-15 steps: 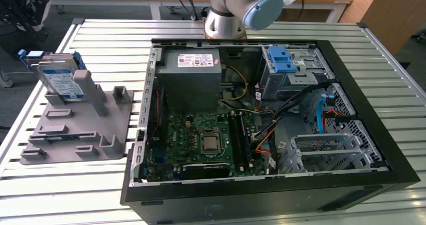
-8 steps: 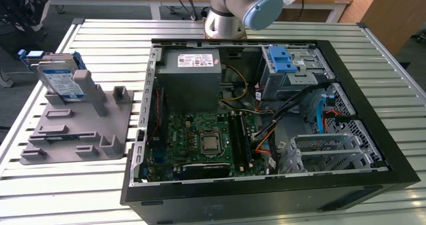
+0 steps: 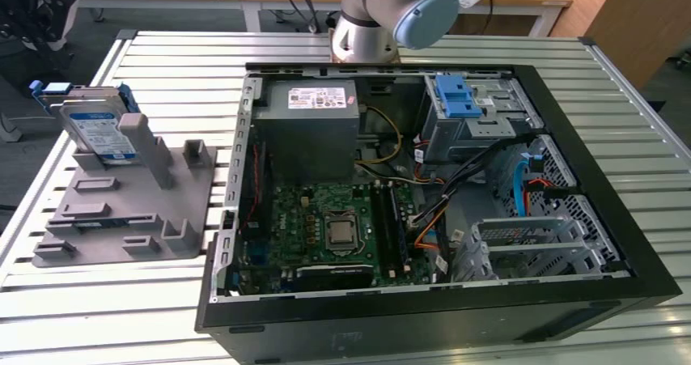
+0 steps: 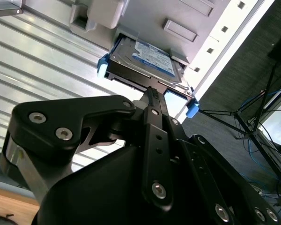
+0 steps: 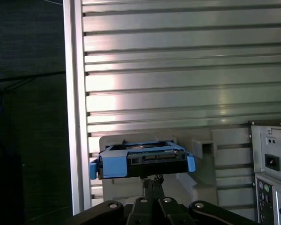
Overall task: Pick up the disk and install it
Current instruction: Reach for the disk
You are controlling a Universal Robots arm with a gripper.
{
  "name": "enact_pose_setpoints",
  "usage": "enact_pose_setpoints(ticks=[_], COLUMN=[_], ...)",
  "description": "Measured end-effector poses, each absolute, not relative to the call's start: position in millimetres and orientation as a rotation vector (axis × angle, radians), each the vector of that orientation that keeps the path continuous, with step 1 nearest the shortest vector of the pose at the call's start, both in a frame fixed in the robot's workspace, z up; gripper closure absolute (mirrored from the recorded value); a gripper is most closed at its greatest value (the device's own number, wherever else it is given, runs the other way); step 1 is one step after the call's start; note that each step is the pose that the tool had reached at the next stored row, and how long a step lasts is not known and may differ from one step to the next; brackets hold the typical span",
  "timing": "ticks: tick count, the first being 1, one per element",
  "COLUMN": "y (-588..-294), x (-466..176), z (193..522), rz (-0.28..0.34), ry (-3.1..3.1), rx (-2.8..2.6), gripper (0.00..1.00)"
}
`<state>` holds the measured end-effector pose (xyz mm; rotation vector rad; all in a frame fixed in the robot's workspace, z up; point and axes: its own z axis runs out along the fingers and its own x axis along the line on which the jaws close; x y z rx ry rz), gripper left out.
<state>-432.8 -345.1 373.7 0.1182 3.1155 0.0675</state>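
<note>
- At the exterior view's upper left, I see the disk (image 3: 97,130). It's leaning in the grey fixture (image 3: 119,211) with its label facing up and blue rails along its edges.
- The fixture sits on the slatted metal table (image 3: 162,57), just beside the open computer case (image 3: 432,320).
- At the top centre of the exterior view, the arm (image 3: 378,17) rises behind the case and runs out of the frame.
- In the middle of the exterior view, inside the case, the grey power-supply box (image 3: 313,110) sits above the motherboard (image 3: 335,227).
- Toward the exterior view's upper right, there's 1 blue latch (image 3: 459,98) on top of the metal drive cage (image 3: 486,122).
- In the first wrist view, my gripper (image 5: 152,179) has its 2 fingers pressed together with nothing between them.
- In both wrist views the gripper's tips line up with the disk's blue end. I can't tell how close they are.
</note>
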Motion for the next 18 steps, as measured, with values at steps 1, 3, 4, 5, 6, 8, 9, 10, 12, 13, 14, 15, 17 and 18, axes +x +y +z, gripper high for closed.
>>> enact_pose_setpoints(ticks=[1,3,4,5,6,8,9,10,12,13,14,15,17,18], y=[-345.0,-345.1,-345.1,-345.1,-345.1,-345.1,-345.1,-345.1,-345.0,-345.0,-345.0,-345.1,-345.1,-345.0], x=[-432.9,-433.2,-433.4,-433.5,-433.5,-433.5,-433.7,-433.8,-434.7,-435.4,-436.3,-437.3,-440.0,-441.8], z=[373.6,373.6,373.6,373.6,373.6,373.6,373.6,373.6,373.6,373.6,373.6,373.5,373.4,373.4], rz=[0.068,0.068,0.068,0.068,0.068,0.068,0.067,0.068,0.067,0.068,0.067,0.067,0.067,0.068], ry=[3.115,3.115,3.115,3.115,3.115,3.115,3.115,3.115,3.116,3.115,3.116,3.116,3.115,3.115], rx=[0.118,0.118,0.118,0.118,0.118,0.118,0.118,0.118,0.118,0.118,0.118,0.118,0.118,0.118], gripper=[0.89,0.89,0.89,0.89,0.89,0.89,0.89,0.89,0.89,0.89,0.89,0.89,0.89,0.89])
